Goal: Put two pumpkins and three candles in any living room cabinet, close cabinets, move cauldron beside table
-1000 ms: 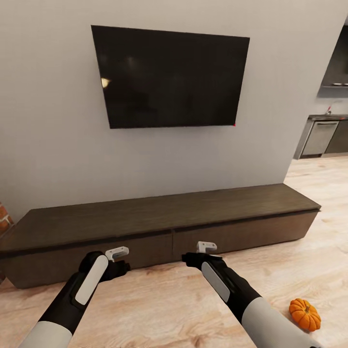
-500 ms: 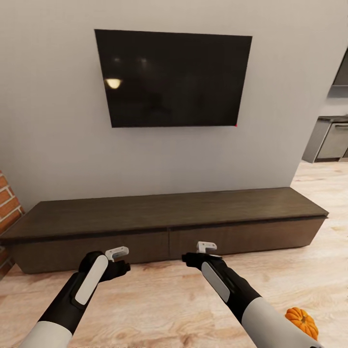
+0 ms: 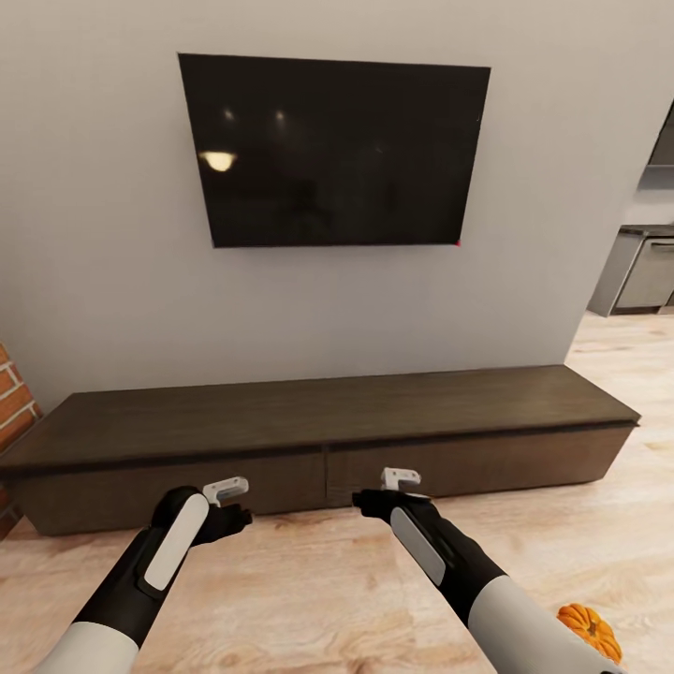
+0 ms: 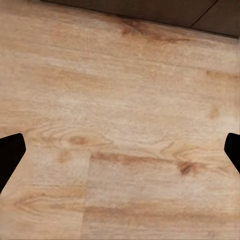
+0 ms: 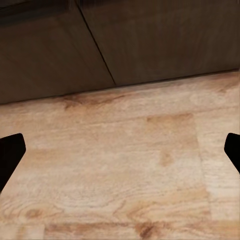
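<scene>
A pumpkin (image 3: 591, 632) lies on the wood floor (image 3: 309, 599) at the robot's right, partly cut off by the right forearm. Both claws — left gripper (image 4: 120, 150), right gripper (image 5: 120, 150) — are spread wide, holding nothing. Beyond stands the cabinet (image 3: 318, 440), fronts closed, beneath a blank television (image 3: 332, 150) — no readable writing.

Pale wooden floor (image 4: 120, 140); dark cabinet (image 4: 165, 12) base along one edge; left gripper (image 4: 120, 152) fingertips spread wide
</scene>
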Controlling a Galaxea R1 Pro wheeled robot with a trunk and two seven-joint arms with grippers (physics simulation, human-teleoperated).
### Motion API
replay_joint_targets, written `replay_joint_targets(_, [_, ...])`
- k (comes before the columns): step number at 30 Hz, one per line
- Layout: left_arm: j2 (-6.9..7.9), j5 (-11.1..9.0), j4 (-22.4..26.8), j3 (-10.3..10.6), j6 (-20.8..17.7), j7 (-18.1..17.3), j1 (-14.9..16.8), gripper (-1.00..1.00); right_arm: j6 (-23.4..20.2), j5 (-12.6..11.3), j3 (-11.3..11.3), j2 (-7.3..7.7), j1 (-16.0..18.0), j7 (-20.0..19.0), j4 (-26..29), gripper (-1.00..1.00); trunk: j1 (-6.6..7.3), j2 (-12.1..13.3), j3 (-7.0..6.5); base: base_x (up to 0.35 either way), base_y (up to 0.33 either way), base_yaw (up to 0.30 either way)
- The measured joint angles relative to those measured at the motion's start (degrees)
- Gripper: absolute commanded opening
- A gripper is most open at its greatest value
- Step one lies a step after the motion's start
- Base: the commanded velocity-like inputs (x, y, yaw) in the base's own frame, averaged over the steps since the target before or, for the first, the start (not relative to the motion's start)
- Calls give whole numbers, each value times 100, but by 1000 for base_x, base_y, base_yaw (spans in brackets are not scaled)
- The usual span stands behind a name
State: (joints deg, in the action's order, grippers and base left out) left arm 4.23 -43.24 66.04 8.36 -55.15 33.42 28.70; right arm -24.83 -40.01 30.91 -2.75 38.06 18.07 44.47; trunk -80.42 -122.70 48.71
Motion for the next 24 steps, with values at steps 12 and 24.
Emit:
replay_joint_targets(12, [2,-3,0,-1,1,-9,0,100,11,-9,-6,14,0,1,2,100,-1,0,0,261,2,0])
replay_joint_targets(24, [60,-340,896,-98,-120,-74,-31,100,36,-6,-16,15,2,-2,-4,100,-2,0,0,104,64,0])
